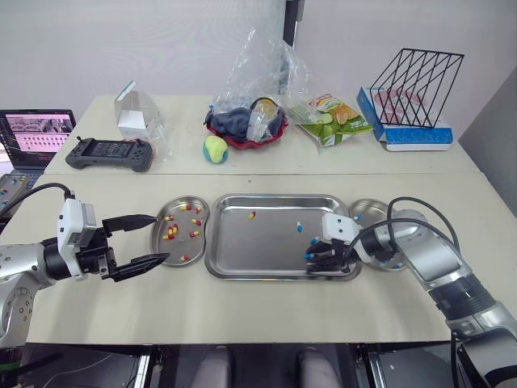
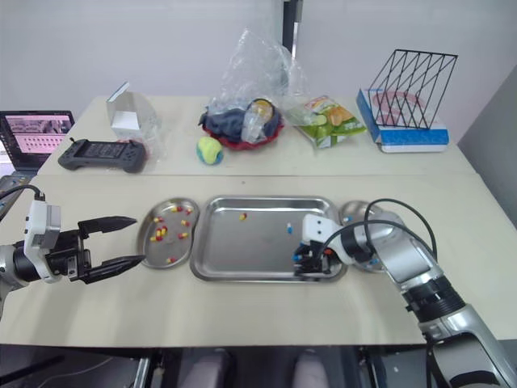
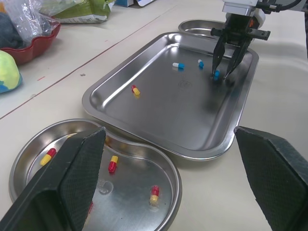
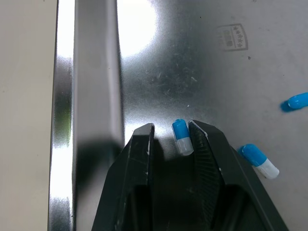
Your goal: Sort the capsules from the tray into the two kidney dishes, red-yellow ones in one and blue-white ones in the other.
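Left eye view, right of centre: my right hand (image 1: pixel 317 257) dips into the tray (image 1: pixel 275 276), narrowly parted. My left hand (image 1: pixel 160 237) gapes wide at lower left. Right wrist view, centre: a blue-white capsule (image 4: pixel 182 136) lies in its gap, off-centre. I should centre on it, then close gently.

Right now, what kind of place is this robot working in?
Probably a robotics lab test bench, not a clinic: a laptop and handheld controller sit at the far left, and a snack bag and tennis ball share the back table behind the steel tray.
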You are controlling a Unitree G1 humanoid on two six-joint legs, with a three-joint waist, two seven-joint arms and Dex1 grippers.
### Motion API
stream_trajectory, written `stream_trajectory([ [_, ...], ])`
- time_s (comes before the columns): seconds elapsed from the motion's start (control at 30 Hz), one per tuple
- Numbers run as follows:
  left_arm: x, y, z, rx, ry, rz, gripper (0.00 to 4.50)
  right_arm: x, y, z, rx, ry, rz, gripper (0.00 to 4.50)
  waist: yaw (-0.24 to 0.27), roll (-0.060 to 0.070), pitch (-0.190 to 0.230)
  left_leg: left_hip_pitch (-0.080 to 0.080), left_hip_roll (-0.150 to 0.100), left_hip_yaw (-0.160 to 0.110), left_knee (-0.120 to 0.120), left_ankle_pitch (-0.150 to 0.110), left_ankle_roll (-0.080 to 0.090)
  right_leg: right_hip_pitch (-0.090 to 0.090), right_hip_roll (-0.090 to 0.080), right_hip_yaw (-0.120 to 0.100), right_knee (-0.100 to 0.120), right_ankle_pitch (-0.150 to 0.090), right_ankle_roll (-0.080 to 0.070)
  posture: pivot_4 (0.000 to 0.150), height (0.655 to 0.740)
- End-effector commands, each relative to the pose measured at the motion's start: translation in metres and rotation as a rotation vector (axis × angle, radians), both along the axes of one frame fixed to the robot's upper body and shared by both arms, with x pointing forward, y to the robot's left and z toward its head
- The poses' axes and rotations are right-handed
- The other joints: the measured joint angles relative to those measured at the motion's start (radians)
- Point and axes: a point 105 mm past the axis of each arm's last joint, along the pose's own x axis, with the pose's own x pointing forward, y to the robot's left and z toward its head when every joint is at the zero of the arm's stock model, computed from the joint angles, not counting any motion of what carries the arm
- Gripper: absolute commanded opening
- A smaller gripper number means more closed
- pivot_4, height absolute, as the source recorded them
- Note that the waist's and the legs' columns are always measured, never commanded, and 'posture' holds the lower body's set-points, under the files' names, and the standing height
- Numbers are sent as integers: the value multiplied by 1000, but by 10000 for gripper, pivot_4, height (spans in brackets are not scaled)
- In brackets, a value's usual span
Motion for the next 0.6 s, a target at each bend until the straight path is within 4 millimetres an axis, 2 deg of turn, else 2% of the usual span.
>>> stream_trajectory([
  [0.03, 0, 1, 7, 25, -37, -9, 45000, 4, 2, 7, 9, -32, -2, 4343, 0, 0, 0, 0, 0, 0, 0, 0, 0, 0, 0, 0, 0, 0, 0, 1500, 7346],
  [0.07, 0, 1, 7, 25, -37, -9, 45000, 4, 2, 7, 11, -35, -5, 280, 0, 0, 0, 0, 0, 0, 0, 0, 0, 0, 0, 0, 0, 0, 0, 1500, 7346],
  [0.27, 0, 1, 7, 28, -35, -12, 45000, 5, 4, 12, 26, -51, -2, 280, 0, 0, 0, 0, 0, 0, 0, 0, 0, 0, 0, 0, 0, 0, 0, 1500, 7346],
  [0.5, 0, 0, 7, 27, -32, -22, 45000, -2, 11, 45, 168, -53, 9, 280, 0, 0, 0, 0, 0, 0, 0, 0, 0, 0, 0, 0, 0, 0, 0, 1500, 7346],
  [0.6, 0, -1, 7, 27, -32, -24, 45000, -4, 10, 51, 186, -54, 0, 280, 1, 0, 0, 0, 0, 0, 0, 0, 0, 0, 0, 0, 0, 0, 0, 1500, 7346],
])
